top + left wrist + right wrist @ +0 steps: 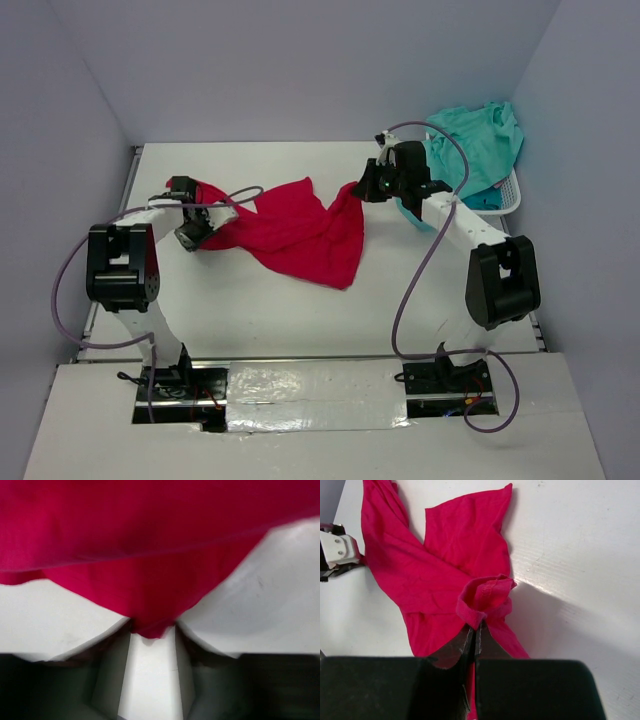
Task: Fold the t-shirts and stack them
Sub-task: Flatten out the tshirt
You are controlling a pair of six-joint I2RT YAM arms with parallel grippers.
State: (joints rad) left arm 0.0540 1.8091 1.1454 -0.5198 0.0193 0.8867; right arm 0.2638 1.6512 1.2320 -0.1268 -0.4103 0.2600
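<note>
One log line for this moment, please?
left fingers: open at red shirt edge | right fingers: shut on red shirt | teal shirt: in basket

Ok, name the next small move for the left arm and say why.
Probably close the left fingers on the red shirt: they stand apart with only its edge between them, while the right fingers already pinch the other end.

Red t-shirt (300, 230): crimson, unfolded and creased; I see it strung across the middle of the table (250, 320), only the right end raised, belly sagging to a point toward the near edge.
Mint t-shirt (475, 140): light teal, crumpled, heaped over the white basket (512, 197) at the far right corner.
Teal-blue t-shirt (487, 199): darker, only a sliver showing beneath the mint one.
</note>
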